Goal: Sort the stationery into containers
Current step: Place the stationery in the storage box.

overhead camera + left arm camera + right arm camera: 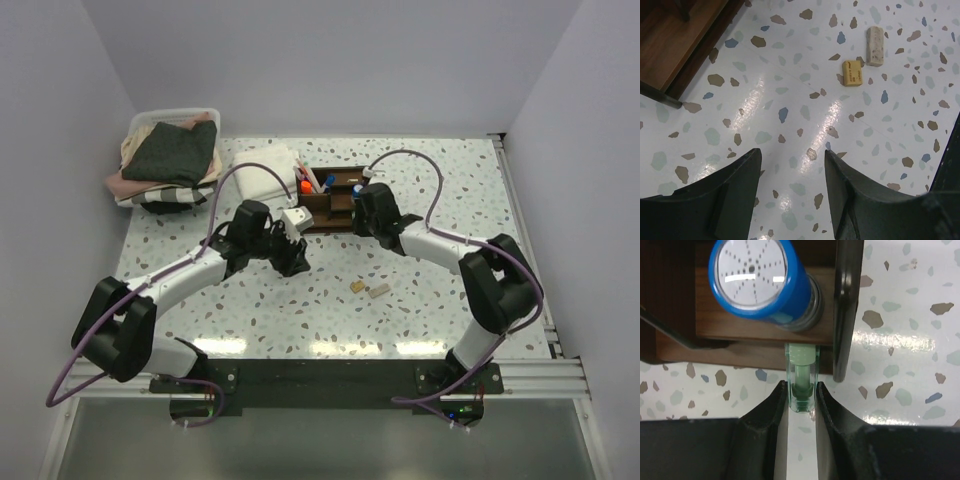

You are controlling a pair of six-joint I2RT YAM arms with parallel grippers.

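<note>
The dark wooden organiser (322,207) stands at the back centre, with orange, blue and white pens upright in it. My right gripper (801,386) is at its near right side, shut on the clear cap of a green pen (801,357) that leans at the organiser's (740,330) front edge. A blue-capped bottle (757,280) stands in the compartment just beyond. My left gripper (792,151) hangs open and empty over bare table, left of the organiser's corner (675,40). A yellow bit (852,73) and a tan bit (875,46) lie together on the table ahead of it.
A white bin (150,118) of folded clothes sits at the back left, with a white folded cloth (265,170) between it and the organiser. In the top view the two small bits (367,288) lie in the middle. A metal rail (525,230) runs along the right edge.
</note>
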